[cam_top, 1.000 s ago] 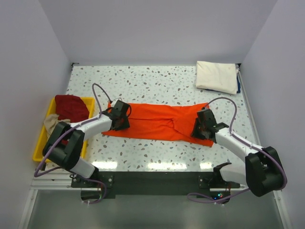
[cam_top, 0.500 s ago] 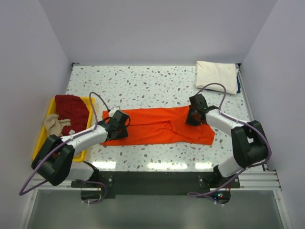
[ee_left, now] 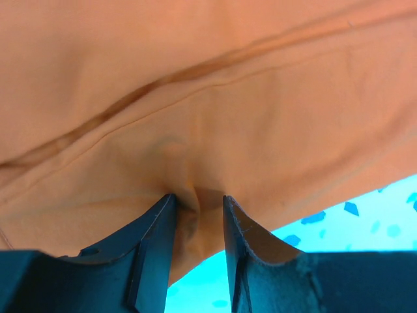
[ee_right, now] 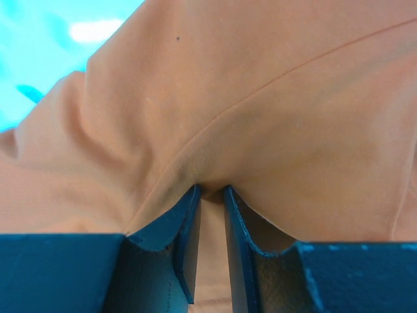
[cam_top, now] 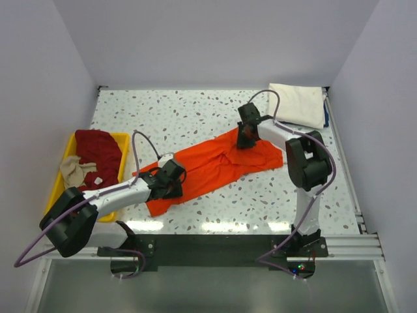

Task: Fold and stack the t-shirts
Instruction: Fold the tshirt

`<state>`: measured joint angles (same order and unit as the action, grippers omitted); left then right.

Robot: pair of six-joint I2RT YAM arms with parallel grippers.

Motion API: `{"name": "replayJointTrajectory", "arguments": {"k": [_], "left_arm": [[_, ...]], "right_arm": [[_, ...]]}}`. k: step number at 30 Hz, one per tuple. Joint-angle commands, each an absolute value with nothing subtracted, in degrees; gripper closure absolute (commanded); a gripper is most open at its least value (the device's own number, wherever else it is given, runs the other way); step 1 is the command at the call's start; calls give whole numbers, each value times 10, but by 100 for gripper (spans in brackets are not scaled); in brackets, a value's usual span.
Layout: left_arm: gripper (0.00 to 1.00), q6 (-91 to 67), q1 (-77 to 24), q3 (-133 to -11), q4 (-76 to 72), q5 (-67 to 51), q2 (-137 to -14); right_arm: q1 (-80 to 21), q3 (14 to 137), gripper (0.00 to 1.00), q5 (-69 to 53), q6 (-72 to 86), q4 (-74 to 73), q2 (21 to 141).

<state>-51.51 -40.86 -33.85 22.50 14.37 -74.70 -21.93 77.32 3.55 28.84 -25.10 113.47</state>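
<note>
left tool (ee_left: 197,203) and right tool (ee_right: 210,193) each pinch puckered soft orange t-shirt (cam_top: 208,166) cloth.

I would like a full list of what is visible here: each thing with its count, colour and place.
orange shirt: one, orange, lying slantwise across the middle of the table
cream shirt: one, cream, folded, far right corner
blue item: one, blue, edge showing under the cream shirt; cannot tell what it is
tray: one, yellow, left edge of the table
red shirt: one, dark red, bunched in the tray
beige shirt: one, beige, in the tray, nearer side
table: one, white with dark specks
left arm: one, white and black, near left
right arm: one, white and black, right side
left fingers: two, dark, shut on the orange shirt
right fingers: two, dark, shut on the orange shirt
</note>
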Motion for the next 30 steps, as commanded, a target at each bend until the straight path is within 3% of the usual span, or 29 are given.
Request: {"name": "replayJointTrajectory", "arguments": {"k": [1, 11, 15, 20, 23, 25, 30], "left_arm": [[61, -543, -428, -330, 241, 121, -744], [61, -561, -518, -429, 200, 107, -854], [61, -553, -525, -485, 162, 65, -914], [61, -534, -525, -594, 160, 47, -979], [60, -521, -524, -627, 176, 59, -977], [57, -512, -519, -632, 183, 69, -961], [57, -476, -510, -621, 213, 91, -923]], "right_arm": [[-254, 889, 75, 34, 241, -324, 1221], [-300, 1278, 68, 40, 120, -482, 1470], [-298, 1368, 55, 54, 75, -483, 1522], [-290, 1381, 34, 90, 17, -422, 1529], [-285, 1391, 12, 93, 14, -409, 1507], [-285, 1384, 4, 86, 25, -395, 1478], [-280, 1308, 1, 88, 69, -348, 1358]]}}
